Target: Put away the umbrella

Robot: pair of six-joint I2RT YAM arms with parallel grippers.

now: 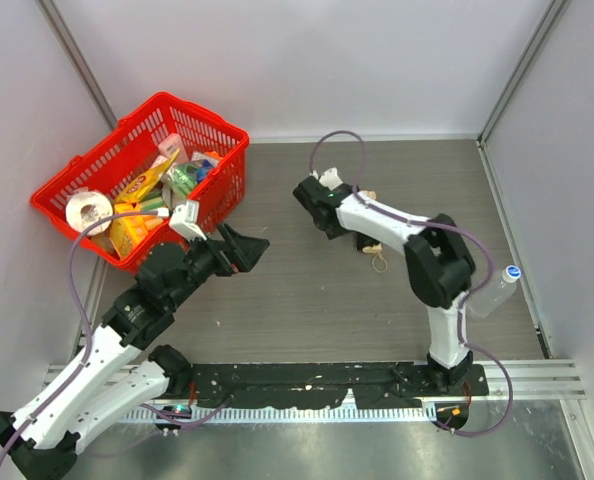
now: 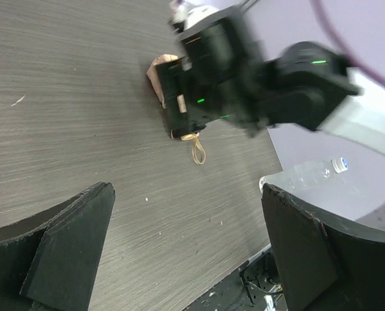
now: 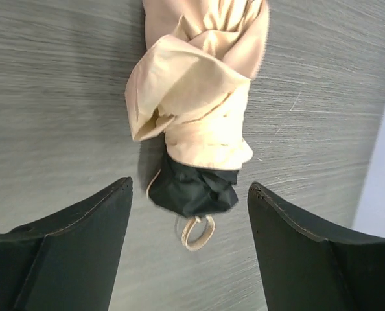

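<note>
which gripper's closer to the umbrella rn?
Right. The right gripper hangs directly over the folded umbrella, open jaws flanking its cord-loop end. The left gripper sits well off to the side, by the red basket.

The umbrella (image 3: 202, 110) lay folded on the tabletop (image 3: 63, 97), a loosely bunched bundle of beige fabric with one fold bulging toward 9 o'clock. In the right wrist view its black end (image 3: 194, 191) pointed to 6 o'clock, with a tan cord loop (image 3: 197, 233) trailing beyond it. From above, it sat toward 3 o'clock of the tabletop's middle.
</note>
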